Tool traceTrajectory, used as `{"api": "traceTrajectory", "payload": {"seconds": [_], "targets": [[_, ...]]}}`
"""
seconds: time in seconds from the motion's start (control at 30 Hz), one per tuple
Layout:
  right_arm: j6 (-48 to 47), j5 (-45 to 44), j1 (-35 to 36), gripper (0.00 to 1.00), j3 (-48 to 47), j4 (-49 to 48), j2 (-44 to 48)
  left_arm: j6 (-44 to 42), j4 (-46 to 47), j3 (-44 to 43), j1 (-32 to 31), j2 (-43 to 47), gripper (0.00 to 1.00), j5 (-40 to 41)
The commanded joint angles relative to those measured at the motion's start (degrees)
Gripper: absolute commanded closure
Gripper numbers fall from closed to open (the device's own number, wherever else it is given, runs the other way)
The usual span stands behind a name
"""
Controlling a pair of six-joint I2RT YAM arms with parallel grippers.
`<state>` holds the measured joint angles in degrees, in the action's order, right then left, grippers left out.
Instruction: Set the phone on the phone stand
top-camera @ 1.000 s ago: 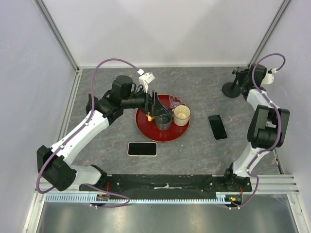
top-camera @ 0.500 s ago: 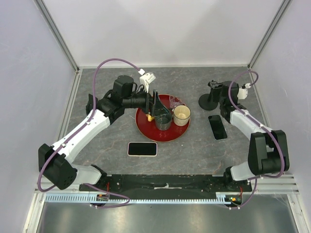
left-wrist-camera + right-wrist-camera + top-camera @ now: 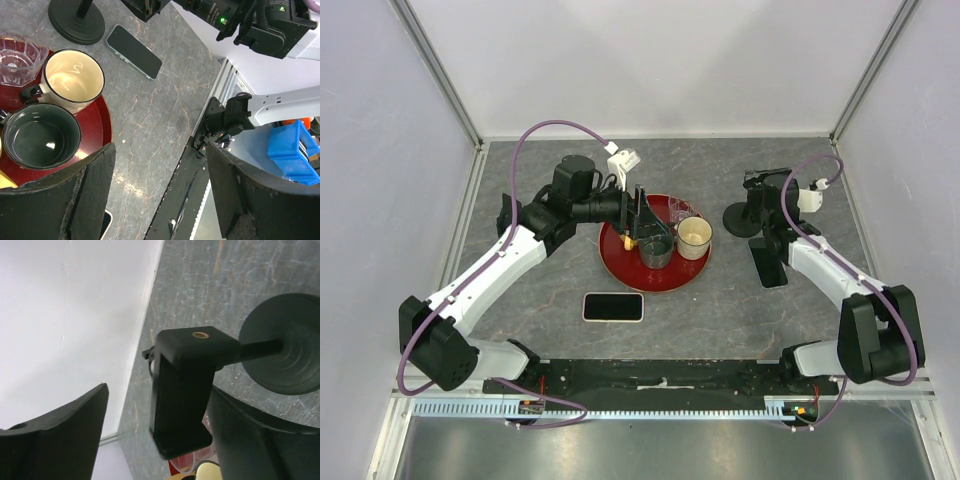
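Note:
The black phone stand point(image 3: 740, 218) is upright on the table right of the tray, with its round base point(image 3: 287, 345) down and its clamp head point(image 3: 182, 390) up. My right gripper point(image 3: 760, 198) is open around the clamp head. The left finger stands well clear of the clamp head and the right finger is close beside it. A black phone point(image 3: 767, 270) lies flat just in front of the stand, also seen in the left wrist view point(image 3: 134, 44). A second phone point(image 3: 613, 306) with a light rim lies nearer the arm bases. My left gripper point(image 3: 642, 218) hangs open and empty over the tray.
A red tray point(image 3: 620, 268) at the centre holds a dark mug point(image 3: 658, 250), a cream mug point(image 3: 694, 237) and a clear glass point(image 3: 680, 210). White walls enclose the table on three sides. The black base rail point(image 3: 660, 375) runs along the near edge.
My right arm carried the stand from the far right corner leftward to a spot beside the tray. Its jaws have spread apart off the clamp head. The left arm has not moved.

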<state>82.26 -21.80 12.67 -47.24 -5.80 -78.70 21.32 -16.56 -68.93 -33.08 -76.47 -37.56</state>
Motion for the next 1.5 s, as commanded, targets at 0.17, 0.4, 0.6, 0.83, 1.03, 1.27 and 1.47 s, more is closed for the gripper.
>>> {"api": "traceTrajectory", "payload": {"seconds": [0.17, 0.4, 0.6, 0.83, 1.03, 1.27, 1.47], "targets": [[-28.41, 19.5, 0.25, 0.02, -3.03, 0.52, 5.65, -1.28, 1.62, -0.42, 0.03, 1.32, 0.21, -0.06], [-52.78, 22.16, 0.25, 0.02, -0.57, 18.15, 18.11, -1.02, 2.23, -0.24, -0.14, 2.55, 0.21, -0.67], [-53.88, 4.18, 0.17, 0.02, 3.99, 27.59, 30.24, 0.12, 3.37, 0.11, -0.41, 2.99, 0.21, -2.16], [-47.02, -1.52, -9.02, 0.02, 7.52, 29.71, 31.95, -0.05, 3.37, 0.28, -0.49, 2.99, 0.21, -2.08], [-49.65, 26.51, -27.76, 0.02, 7.78, 26.55, 17.81, -0.32, 3.11, 0.2, -0.84, 3.17, 0.21, -1.73], [-51.94, 36.38, -29.45, 0.02, 7.08, 24.53, 5.06, -0.05, 3.2, 0.11, -1.02, 3.43, 0.21, -2.43], [-51.14, 38.76, -29.45, 0.02, 10.06, 21.54, 0.56, -0.05, 3.28, 0.2, -1.02, 3.43, 0.21, -2.43]]}}
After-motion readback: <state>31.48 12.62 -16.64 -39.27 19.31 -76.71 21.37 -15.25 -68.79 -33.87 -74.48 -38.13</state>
